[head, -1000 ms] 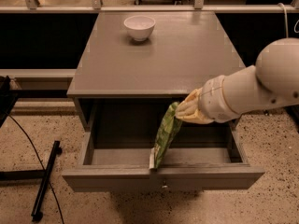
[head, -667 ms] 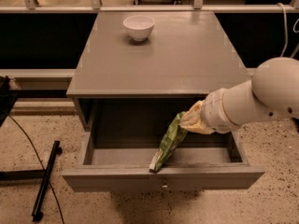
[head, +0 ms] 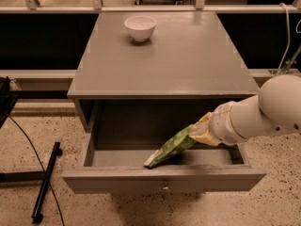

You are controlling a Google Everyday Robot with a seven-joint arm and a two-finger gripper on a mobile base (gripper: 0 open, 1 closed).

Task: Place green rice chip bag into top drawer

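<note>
While hand (head: 194, 133) releases bag (head: 169, 148), both hang inside drawer (head: 113, 180).

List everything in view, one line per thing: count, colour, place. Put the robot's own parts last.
green rice chip bag: one, green with a white end, tilted inside the open drawer, lower end down near the front wall.
top drawer: one, grey, pulled open below the tabletop.
knob: one, metal, front centre of the drawer.
table: one, grey, centre of view.
bowl: one, white, far part of the tabletop, left of centre.
black stand: one, on the speckled floor at left.
arm: one, white, reaching in from the right.
gripper: one, tan, over the drawer's right half, fingers opening around the bag's upper end.
</note>
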